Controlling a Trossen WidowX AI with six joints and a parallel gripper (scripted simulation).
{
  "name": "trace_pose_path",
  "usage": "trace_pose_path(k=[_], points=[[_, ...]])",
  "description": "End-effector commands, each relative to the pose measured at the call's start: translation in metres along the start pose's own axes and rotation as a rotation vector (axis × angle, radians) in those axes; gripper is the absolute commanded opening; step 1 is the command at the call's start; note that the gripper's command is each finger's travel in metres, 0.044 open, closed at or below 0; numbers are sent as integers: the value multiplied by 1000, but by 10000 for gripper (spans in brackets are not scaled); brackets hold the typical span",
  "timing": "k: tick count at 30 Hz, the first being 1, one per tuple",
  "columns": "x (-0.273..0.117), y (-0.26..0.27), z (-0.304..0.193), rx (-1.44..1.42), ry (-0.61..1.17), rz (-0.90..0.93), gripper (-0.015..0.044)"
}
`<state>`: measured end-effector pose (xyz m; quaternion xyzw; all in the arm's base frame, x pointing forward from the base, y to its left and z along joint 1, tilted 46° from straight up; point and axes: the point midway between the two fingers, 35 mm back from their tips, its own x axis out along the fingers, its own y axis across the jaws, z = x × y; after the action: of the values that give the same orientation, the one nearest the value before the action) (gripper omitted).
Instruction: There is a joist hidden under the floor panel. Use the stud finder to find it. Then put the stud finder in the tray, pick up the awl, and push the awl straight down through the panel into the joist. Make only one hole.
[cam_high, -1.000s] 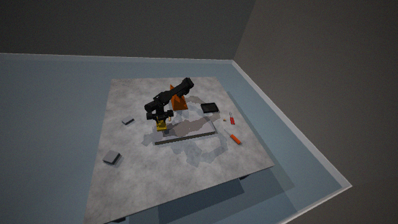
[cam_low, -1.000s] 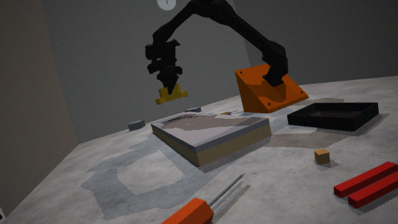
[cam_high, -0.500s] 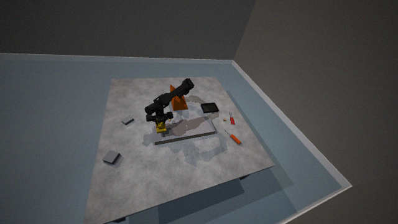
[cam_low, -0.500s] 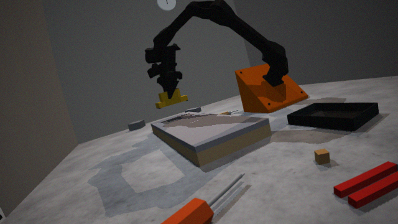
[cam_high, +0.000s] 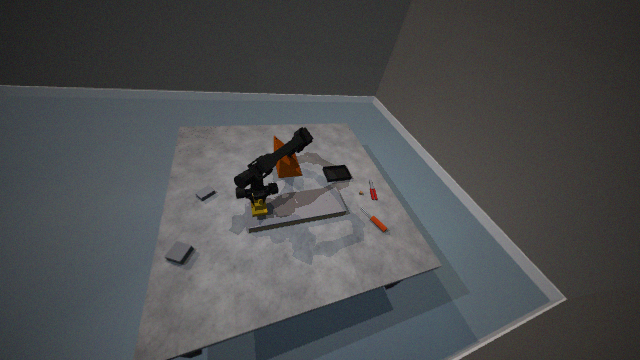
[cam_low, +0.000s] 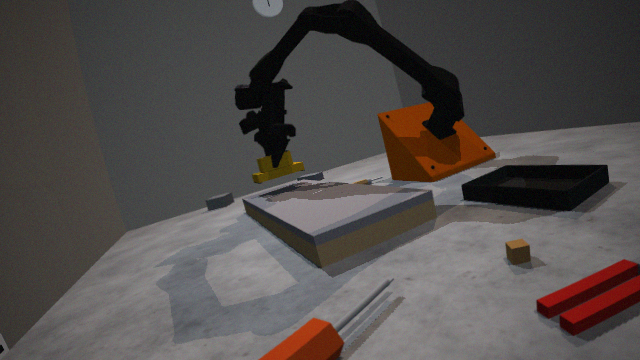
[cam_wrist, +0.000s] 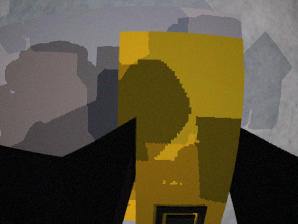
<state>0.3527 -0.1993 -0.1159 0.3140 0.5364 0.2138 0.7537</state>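
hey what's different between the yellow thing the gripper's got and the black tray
The yellow tool is gripped in the gripper, while the black tray rests on the table. The tool is a stepped block, wider along its bottom; the tray is a shallow, open-topped box. The tool is smaller, the tray broader. Neither touches the orange screwdriver-like tool.

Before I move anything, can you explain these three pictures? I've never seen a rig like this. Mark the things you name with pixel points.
One black jointed arm stands on an orange wedge (cam_high: 289, 167) (cam_low: 411, 145). The top picture looks down on the table, the exterior one looks across it from the side, and the wrist one looks along the end effector (cam_high: 258, 200) (cam_low: 276, 162) (cam_wrist: 181, 127), which grips a yellow tool (cam_high: 259, 207) (cam_low: 277, 169) (cam_wrist: 215, 75), likely the stud finder. On the table lie a floor panel (cam_high: 320, 205) (cam_low: 320, 212), a black tray (cam_high: 337, 179) (cam_low: 525, 196) and red-handled pliers (cam_high: 372, 188) (cam_low: 590, 290).
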Motion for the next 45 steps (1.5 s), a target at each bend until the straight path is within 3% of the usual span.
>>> trace_pose_path(k=[1,25,45], points=[[5,0,-3,9,-4,6,0],[33,2,-11,9,-4,8,0],[33,72,-11,11,-3,12,0]])
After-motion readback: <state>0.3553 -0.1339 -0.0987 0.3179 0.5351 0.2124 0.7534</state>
